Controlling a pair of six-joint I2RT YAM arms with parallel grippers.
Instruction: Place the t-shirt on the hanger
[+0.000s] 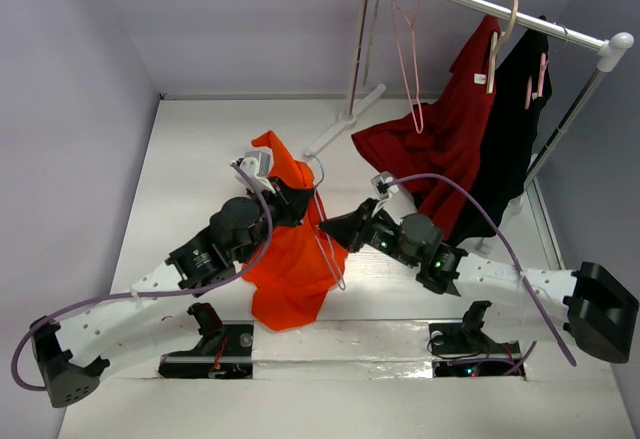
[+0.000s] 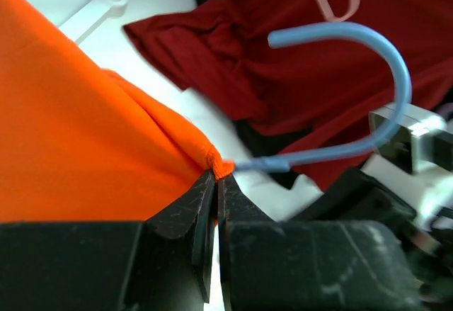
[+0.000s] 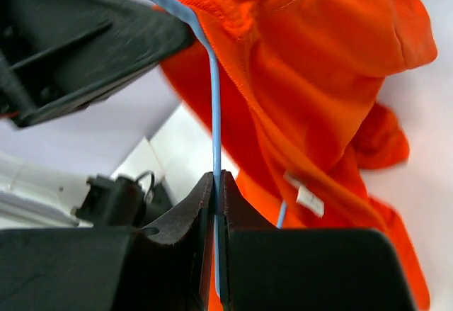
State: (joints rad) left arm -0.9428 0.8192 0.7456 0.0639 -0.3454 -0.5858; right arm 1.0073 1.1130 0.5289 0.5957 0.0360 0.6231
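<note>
The bright orange t-shirt point(image 1: 290, 269) hangs in a bunch over the middle of the table. My left gripper point(image 1: 303, 202) holds its top. In the left wrist view that gripper point(image 2: 216, 173) is shut on the edge of the t-shirt point(image 2: 85, 134), right where the light-blue hanger point(image 2: 396, 77) comes out with its hook curving up. My right gripper point(image 1: 328, 227) sits just right of the shirt. It is shut point(image 3: 217, 176) on a thin bar of the hanger point(image 3: 216, 120), which runs up along the t-shirt point(image 3: 318, 77). A small white tag point(image 3: 308, 198) shows on the fabric.
A white clothes rack point(image 1: 480, 4) stands at the back right with a pink hanger point(image 1: 408, 59), a dark red shirt point(image 1: 450, 139) on a beige hanger point(image 1: 500, 44), and a black garment point(image 1: 515, 129). The rack's foot point(image 1: 345, 124) lies just behind the t-shirt.
</note>
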